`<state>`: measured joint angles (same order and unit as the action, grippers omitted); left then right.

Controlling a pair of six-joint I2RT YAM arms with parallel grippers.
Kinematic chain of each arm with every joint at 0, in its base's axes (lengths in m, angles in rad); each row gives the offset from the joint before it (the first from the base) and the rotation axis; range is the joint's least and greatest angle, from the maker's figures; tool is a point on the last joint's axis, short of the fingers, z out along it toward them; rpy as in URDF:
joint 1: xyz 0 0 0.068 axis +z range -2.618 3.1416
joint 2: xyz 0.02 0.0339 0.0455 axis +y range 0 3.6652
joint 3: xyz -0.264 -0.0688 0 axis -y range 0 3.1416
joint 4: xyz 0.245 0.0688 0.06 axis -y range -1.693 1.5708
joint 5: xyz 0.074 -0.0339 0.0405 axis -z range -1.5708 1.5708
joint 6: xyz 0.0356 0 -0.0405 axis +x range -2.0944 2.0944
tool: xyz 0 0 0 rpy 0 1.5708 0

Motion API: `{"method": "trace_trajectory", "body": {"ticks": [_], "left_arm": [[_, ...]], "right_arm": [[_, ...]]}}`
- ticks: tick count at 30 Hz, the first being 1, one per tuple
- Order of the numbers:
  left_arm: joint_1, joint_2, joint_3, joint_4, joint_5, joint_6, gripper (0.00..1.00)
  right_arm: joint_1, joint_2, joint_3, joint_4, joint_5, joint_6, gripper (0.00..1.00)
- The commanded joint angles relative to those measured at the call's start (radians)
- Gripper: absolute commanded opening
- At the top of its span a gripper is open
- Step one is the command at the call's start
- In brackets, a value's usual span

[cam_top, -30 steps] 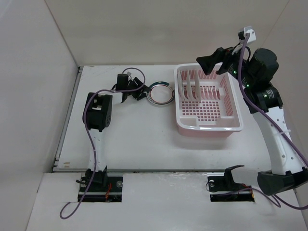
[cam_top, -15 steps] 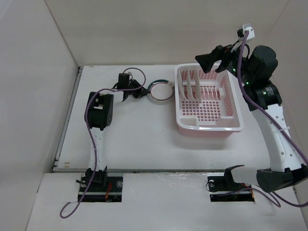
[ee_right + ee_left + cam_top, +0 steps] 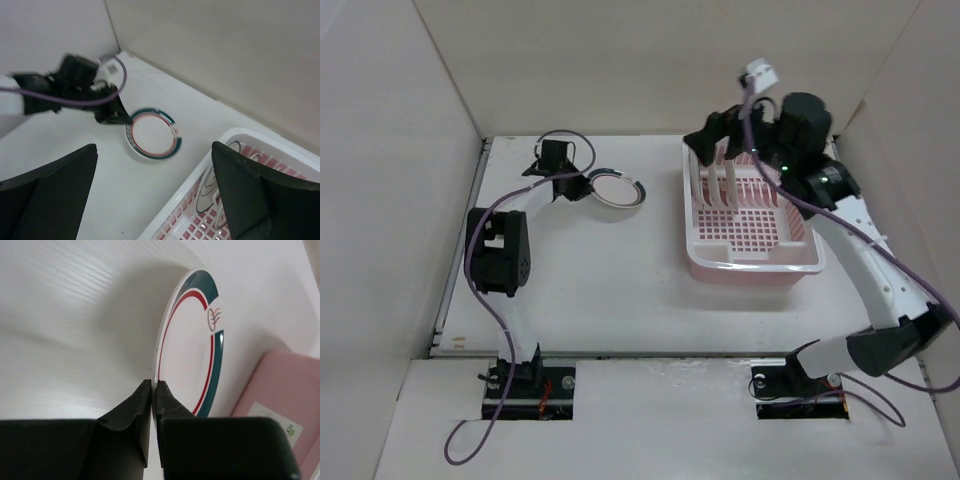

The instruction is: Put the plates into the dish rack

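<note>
The green-rimmed plate [image 3: 190,355], left of the dish rack [image 3: 755,270] on the bench [image 3: 620,290], is pinched at its rim by the left gripper [image 3: 154,387]; the right gripper [image 3: 708,138] is spread. A lift and carry to a free slot is judged next.

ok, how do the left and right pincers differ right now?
The left pincer is shut on the rim of the green-rimmed plate; the right pincer is wide open and holds nothing. The left pincer sits over the open table, left of the dish rack; the right pincer hangs near the rack's far-left corner. Both have black fingers.
</note>
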<state>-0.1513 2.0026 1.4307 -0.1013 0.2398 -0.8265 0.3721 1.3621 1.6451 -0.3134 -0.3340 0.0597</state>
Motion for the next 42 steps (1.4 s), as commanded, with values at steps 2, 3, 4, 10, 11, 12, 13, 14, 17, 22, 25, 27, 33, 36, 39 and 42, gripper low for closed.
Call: {"method": "trace_trajectory", "body": {"ticks": [2,3,4,10,11,12,13,14,17,22,25,27,33,36,39,42], "left_arm": [[0.022,-0.185,0.106,-0.297,-0.284,0.063,0.0],[0.022,-0.197,0.138,-0.345,-0.331,0.047,0.0],[0.022,-0.209,0.177,-0.45,-0.356,0.038,0.0],[0.022,-0.249,0.346,-0.65,-0.335,-0.005,0.0],[0.022,-0.284,0.346,-0.664,-0.318,-0.005,0.0],[0.022,-0.303,0.332,-0.664,-0.3,-0.019,0.0],[0.022,-0.321,0.323,-0.664,-0.28,-0.019,0.0],[0.022,-0.338,0.314,-0.673,-0.237,-0.031,0.0],[0.022,-0.399,0.287,-0.682,-0.16,-0.042,0.0],[0.032,-0.488,0.275,-0.683,-0.085,-0.053,0.0],[0.032,-0.499,0.312,-0.702,-0.063,-0.062,0.0],[0.032,-0.499,0.335,-0.703,-0.042,-0.062,0.0],[0.032,-0.53,0.335,-0.683,0.029,-0.082,0.0],[0.032,-0.548,0.344,-0.673,0.059,-0.091,0.0],[0.032,-0.557,0.344,-0.673,0.058,-0.091,0.0],[0.032,-0.558,0.353,-0.683,0.042,-0.091,0.0]], "right_arm": [[0.252,0.13,0.108,-0.117,0.313,-0.335,1.0],[0.301,0.15,0.108,-0.118,0.384,-0.38,1.0],[0.377,0.169,0.119,-0.118,0.48,-0.421,1.0],[0.496,0.291,0.14,-0.063,0.555,-0.583,1.0],[0.507,0.301,0.14,-0.052,0.544,-0.603,1.0],[0.521,0.301,0.121,-0.024,0.534,-0.626,1.0],[0.521,0.313,0.11,-0.006,0.524,-0.656,1.0],[0.521,0.313,0.098,0.013,0.503,-0.67,1.0],[0.521,0.322,0.061,0.079,0.494,-0.692,1.0],[0.521,0.359,0.07,0.079,0.408,-0.702,0.97],[0.521,0.377,0.07,0.069,0.379,-0.693,0.97],[0.521,0.387,0.07,0.069,0.368,-0.693,0.97],[0.521,0.42,0.09,0.079,0.401,-0.693,0.96],[0.521,0.443,0.099,0.1,0.434,-0.684,0.8],[0.521,0.454,0.099,0.111,0.444,-0.675,0.54],[0.521,0.454,0.11,0.122,0.444,-0.644,0.18]]}}
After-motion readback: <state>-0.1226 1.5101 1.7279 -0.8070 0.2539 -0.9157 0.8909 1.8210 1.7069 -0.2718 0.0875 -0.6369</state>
